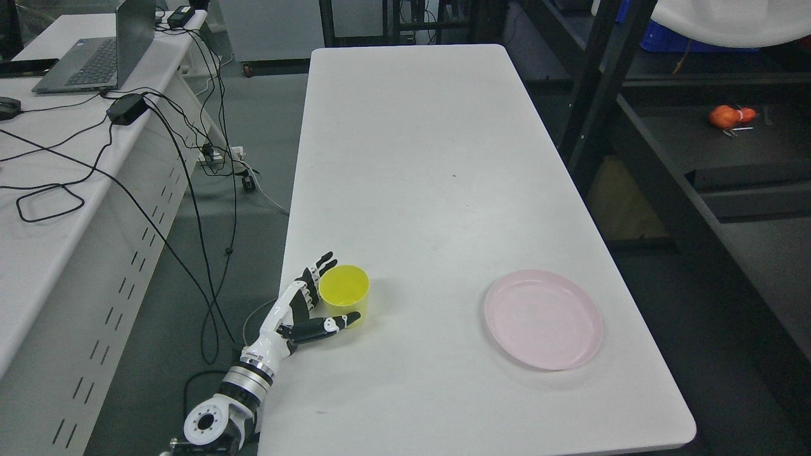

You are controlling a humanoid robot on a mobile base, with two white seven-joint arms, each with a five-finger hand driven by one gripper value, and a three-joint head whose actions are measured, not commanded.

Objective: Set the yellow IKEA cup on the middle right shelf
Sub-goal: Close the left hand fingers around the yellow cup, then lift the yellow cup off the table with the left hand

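Where the white table [443, 158] meets its near left edge, the yellow cup [344, 290] stands upright, mouth up. From the head view, the left hand [303, 310] sits at the cup's left side, fingers [315, 273] spread behind it and thumb [329, 325] reaching across the near side, cupped around it but not visibly clamped. A pink plate [543, 318] lies well to the right.

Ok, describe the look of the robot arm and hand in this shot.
The left hand has white palm shells and black jointed fingers with white segments. Its wrist is a ribbed silver and black ring, and the white forearm housing ends in a round black-centred cap.
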